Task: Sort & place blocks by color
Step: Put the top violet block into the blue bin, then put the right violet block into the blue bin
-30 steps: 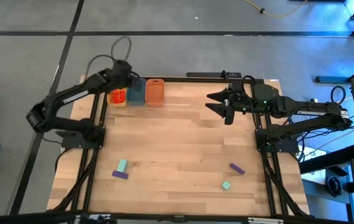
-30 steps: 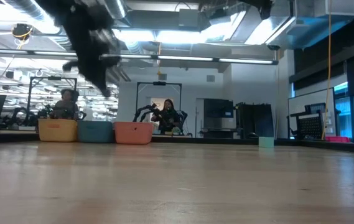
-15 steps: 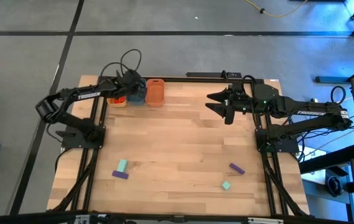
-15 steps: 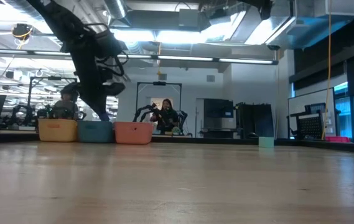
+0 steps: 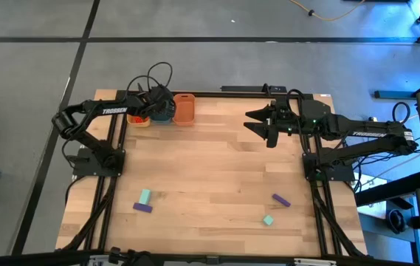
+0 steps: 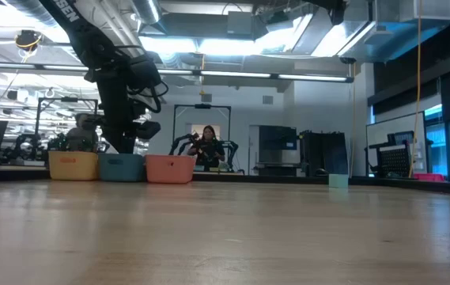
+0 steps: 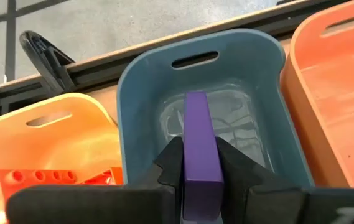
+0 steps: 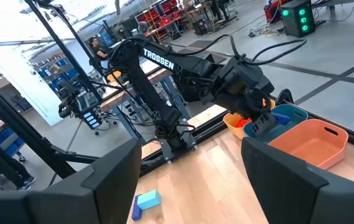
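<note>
Left gripper (image 7: 195, 177), clamped on a purple plastic bar block (image 7: 198, 140), hangs over the blue rounded tub (image 7: 139, 87); orange-red blocks (image 7: 21, 178) lie in the yellow tub (image 7: 71, 134), two purple and two teal blocks (image 5: 144, 196) remain on the wooden table (image 5: 210, 177), and the right gripper (image 5: 257, 124) waits apart.

The only wording that can be read is the brand name "TROSSEN", in white capitals on the dark forearm link of the left arm (image 5: 110, 111), just behind its pincer. The right wrist view shows the same lettering on that arm (image 8: 158, 60). The low view shows only a few letters.
</note>
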`<state>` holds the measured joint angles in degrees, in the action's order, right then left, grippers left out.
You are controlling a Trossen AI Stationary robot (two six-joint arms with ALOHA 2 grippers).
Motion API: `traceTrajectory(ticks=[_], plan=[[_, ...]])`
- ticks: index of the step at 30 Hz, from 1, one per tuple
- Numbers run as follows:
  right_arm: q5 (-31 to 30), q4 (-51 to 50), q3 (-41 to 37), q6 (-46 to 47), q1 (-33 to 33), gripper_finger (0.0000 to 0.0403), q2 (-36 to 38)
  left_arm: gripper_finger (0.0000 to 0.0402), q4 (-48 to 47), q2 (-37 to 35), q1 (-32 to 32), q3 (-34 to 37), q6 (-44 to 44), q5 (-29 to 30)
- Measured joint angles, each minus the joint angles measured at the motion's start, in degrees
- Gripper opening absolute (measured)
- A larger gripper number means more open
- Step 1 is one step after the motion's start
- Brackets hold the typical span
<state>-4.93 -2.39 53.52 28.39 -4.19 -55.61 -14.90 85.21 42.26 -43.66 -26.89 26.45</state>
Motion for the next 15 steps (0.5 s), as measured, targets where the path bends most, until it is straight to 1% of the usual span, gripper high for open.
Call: traceTrajectory(ticks=[4,7,13,15], plan=[[0.0,0.0,0.0,-0.1,0.0,0.0279,0.0,0.0077,0.2,0.0,0.0,0.0,0.0,1.9],[0.0,0.0,0.0,-0.2,0.0,0.0279,0.0,0.0080,0.1,0.0,0.2,0.0,0.0,2.7],[0.0,0.0,0.0,-0.3,0.0,0.0279,0.0,0.0088,0.6,0.0,0.3,0.0,0.0,2.5],[0.0,0.0,0.0,-0.3,0.0,0.0279,0.0,0.0091,0.7,0.0,0.7,0.0,0.0,1.5]])
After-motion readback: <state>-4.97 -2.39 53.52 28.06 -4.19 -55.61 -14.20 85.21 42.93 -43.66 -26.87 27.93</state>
